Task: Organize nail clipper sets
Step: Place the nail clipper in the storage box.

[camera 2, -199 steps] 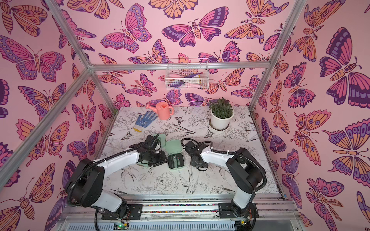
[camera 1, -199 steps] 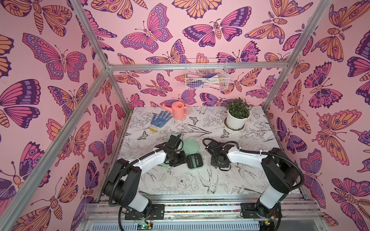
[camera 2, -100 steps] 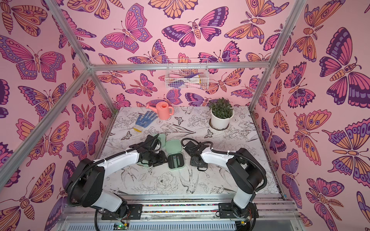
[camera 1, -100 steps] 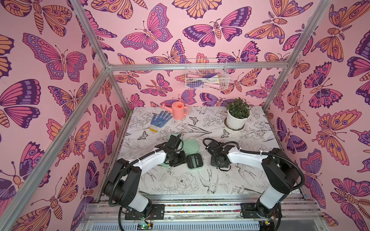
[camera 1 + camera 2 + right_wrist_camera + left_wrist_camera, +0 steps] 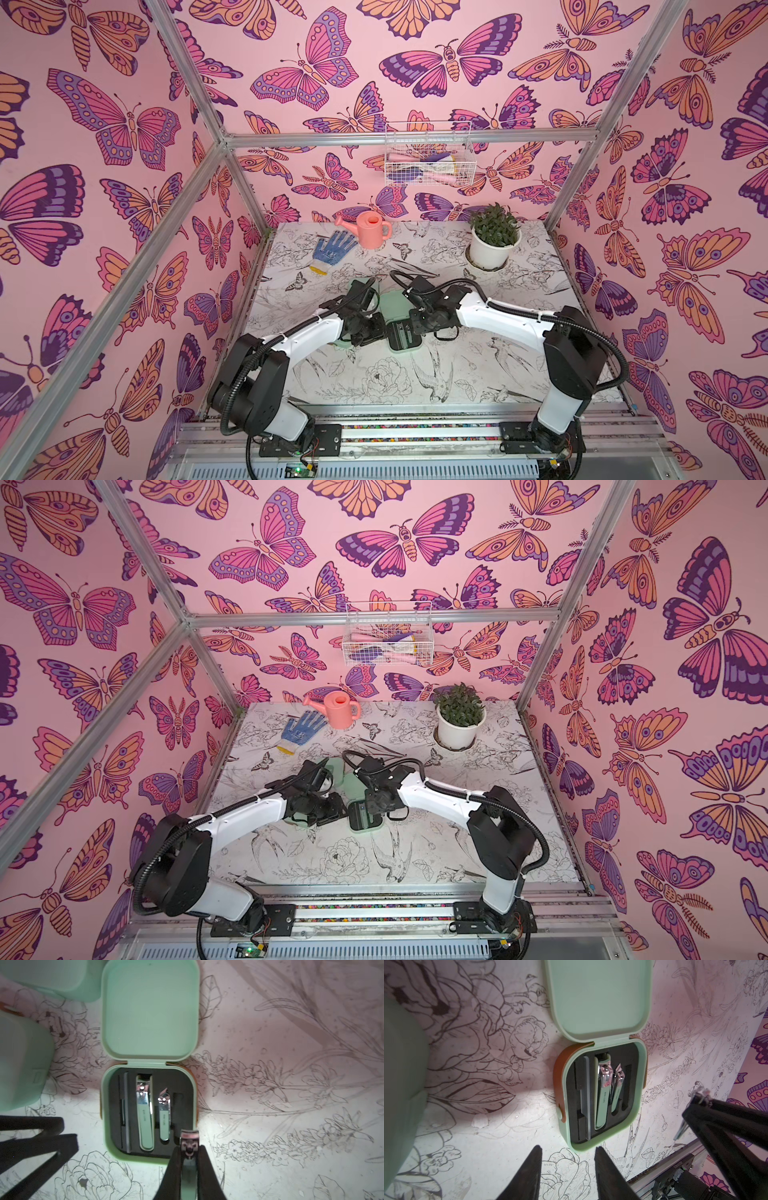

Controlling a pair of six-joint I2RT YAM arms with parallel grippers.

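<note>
Smack in the middle of the surface (image 5: 478, 374) sits the open case (image 5: 105, 1118), its lid (image 5: 149, 1009) laid flat on the side away from the arms. The black tray inside has a file (image 5: 126, 1113), a big clipper (image 5: 144, 1118) and a smaller clipper (image 5: 164, 1120) lined up side by side, each in its own groove. Past the smaller one there's a bare slot (image 5: 177, 1105).

The right hand (image 5: 189, 1148) is clenched on a third clipper (image 5: 188, 1136), whose head end pokes out past the fingertips right over the tray corner at the end of that slot. I honestly can't tell if it's touching the tray.

The left hand (image 5: 568, 1150) has its fingers spread with nothing between them, parked just beside the case's rim.

One closed case (image 5: 20, 1064) sits near the open one on the left arm's side, and a second closed case (image 5: 52, 978) is a bit further back, next to the lid. Both look shut.

Way at the back are a pink watering can (image 5: 371, 230), a blue glove (image 5: 332, 249) and a potted plant (image 5: 494, 241), well apart from all this.
</note>
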